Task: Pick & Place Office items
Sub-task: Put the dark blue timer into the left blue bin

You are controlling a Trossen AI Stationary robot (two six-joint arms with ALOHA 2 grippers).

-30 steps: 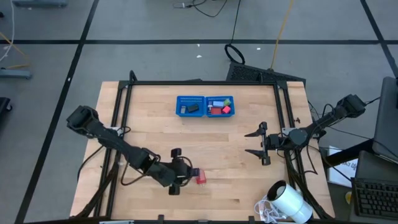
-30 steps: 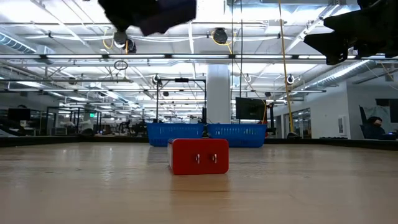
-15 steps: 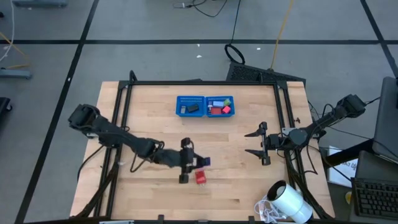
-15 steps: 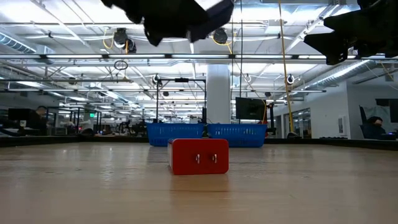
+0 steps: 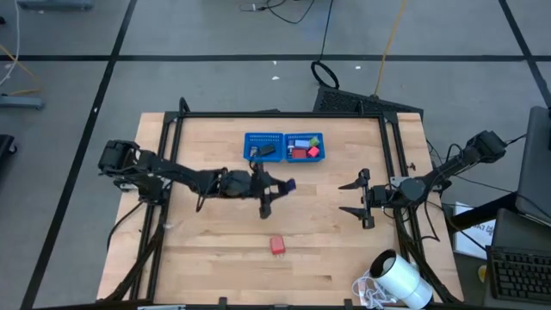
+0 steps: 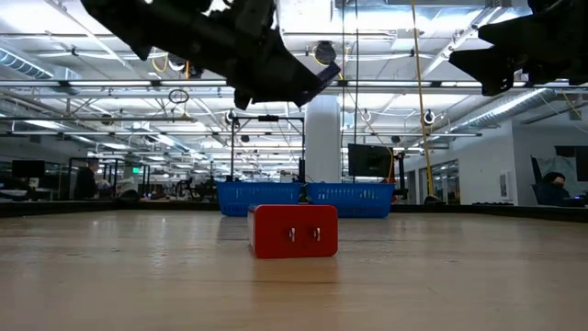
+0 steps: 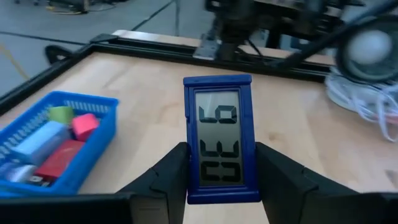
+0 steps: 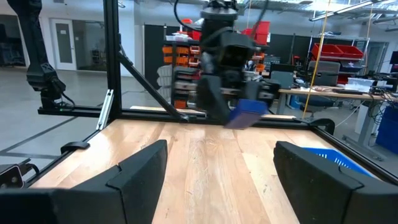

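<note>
The left gripper is hanging in the air just in front of the blue mesh tray, a little toward its left compartment, and its fingers are closing on a dark blue piece with a small display; the display is showing digits, and the piece is standing up between the two fingers; in the low view the same gripper is well above the wooden table. Inside the tray, the left compartment is holding a dark grey piece, and the right compartment is holding red and light blue pieces, so I am judging that most of the items are already placed; one red block is lying on the table well in front of the tray, apart from both arms, and it is waiting for picking. The right gripper is waiting to the right of the tray, near the table's right edge, with its fingers spread wide and holding nothing. A white cylinder is lying far from the tray, at the table's front right corner.
</note>
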